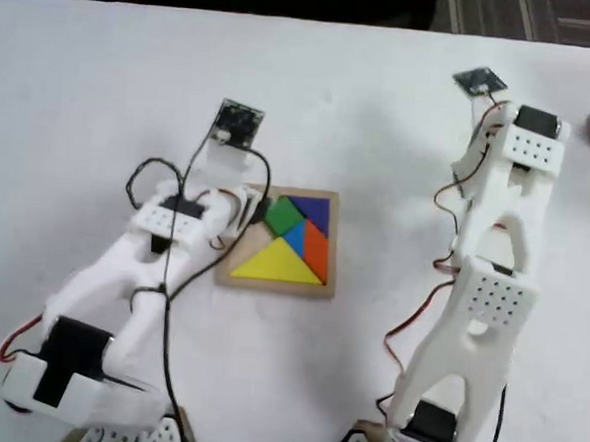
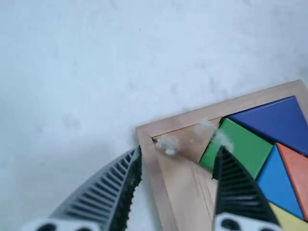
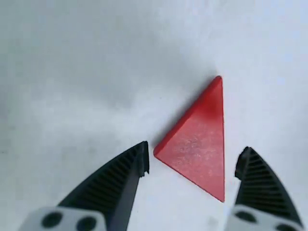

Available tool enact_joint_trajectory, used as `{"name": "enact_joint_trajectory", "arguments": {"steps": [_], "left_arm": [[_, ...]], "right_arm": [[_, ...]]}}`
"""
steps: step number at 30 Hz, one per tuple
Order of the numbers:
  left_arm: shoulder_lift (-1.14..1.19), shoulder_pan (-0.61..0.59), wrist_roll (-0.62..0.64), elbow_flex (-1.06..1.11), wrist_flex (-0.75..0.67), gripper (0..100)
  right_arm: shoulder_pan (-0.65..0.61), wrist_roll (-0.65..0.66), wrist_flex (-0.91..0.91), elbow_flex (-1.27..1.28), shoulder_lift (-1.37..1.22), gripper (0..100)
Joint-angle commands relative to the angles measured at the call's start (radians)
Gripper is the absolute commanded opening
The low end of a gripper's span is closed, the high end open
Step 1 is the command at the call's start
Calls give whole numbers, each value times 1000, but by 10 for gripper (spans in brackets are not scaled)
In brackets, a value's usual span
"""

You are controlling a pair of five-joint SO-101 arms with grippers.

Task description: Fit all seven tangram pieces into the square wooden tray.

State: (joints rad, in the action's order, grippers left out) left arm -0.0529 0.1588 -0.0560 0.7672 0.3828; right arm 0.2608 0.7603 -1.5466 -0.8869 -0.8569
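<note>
Carefully: my right gripper [image 3: 194, 155], fingers spread, straddles the red triangle [image 3: 199, 144], at two o'clock from the tray [image 1: 271, 284]; I'd centre, then pinch its edges. My left gripper [image 2: 178, 156] gapes over the tray's ten-o'clock corner.

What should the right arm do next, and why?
Probably lower and close on the red triangle: it lies flat on the table between the arm's open jaws, and the tray has a bare corner waiting.
</note>
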Motion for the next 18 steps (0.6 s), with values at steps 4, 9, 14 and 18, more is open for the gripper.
{"name": "enact_joint_trajectory", "arguments": {"steps": [4,9,14,18], "left_arm": [[-2,-10,-2,-55,-15,244],[-1,-10,-2,-57,-15,244],[-1,-10,-2,-57,-15,244],[-1,-10,-2,-57,-15,244]], "right_arm": [[42,256,-91,-118,-101,285],[71,282,-21,-118,-160,286],[81,318,-7,-117,-191,284],[85,316,-8,-117,-216,281]]}}
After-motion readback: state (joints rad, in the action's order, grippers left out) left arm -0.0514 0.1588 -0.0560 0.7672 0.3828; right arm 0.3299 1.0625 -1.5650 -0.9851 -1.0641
